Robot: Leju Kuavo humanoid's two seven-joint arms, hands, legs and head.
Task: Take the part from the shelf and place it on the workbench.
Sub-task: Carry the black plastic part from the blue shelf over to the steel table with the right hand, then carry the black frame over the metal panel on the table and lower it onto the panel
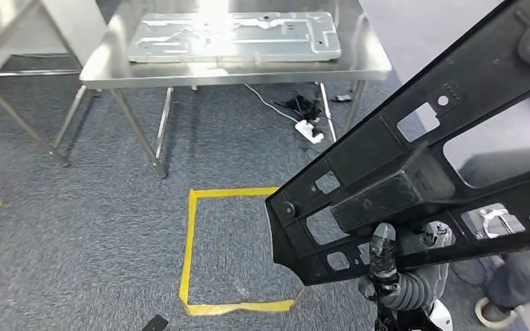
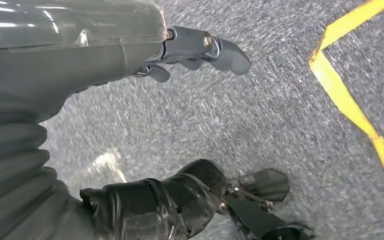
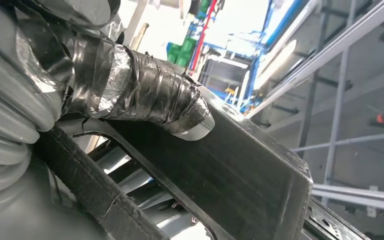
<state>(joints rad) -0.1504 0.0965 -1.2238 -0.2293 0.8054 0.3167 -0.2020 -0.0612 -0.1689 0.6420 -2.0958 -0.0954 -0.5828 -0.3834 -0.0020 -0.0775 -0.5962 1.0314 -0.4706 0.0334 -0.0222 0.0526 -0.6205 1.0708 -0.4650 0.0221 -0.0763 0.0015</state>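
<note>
Right hand (image 1: 386, 265) holding black part (image 1: 414, 158), workbench (image 1: 234, 69) ahead

Tape-wrapped right robot hand (image 3: 130, 85) gripping black part (image 3: 240, 175)

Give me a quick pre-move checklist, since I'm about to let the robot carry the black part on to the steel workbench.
1. Right hand grips the black part: ok, its taped thumb lies across the part's bar.
2. Left hand free: ok, fingers apart, holding nothing, above the carpet.
3. Space on the workbench: not ok, a metal plate covers most of the top.
4. Cable and power strip under the workbench: not ok, near the path.
5. Person's shoe close on the right: not ok.
</note>
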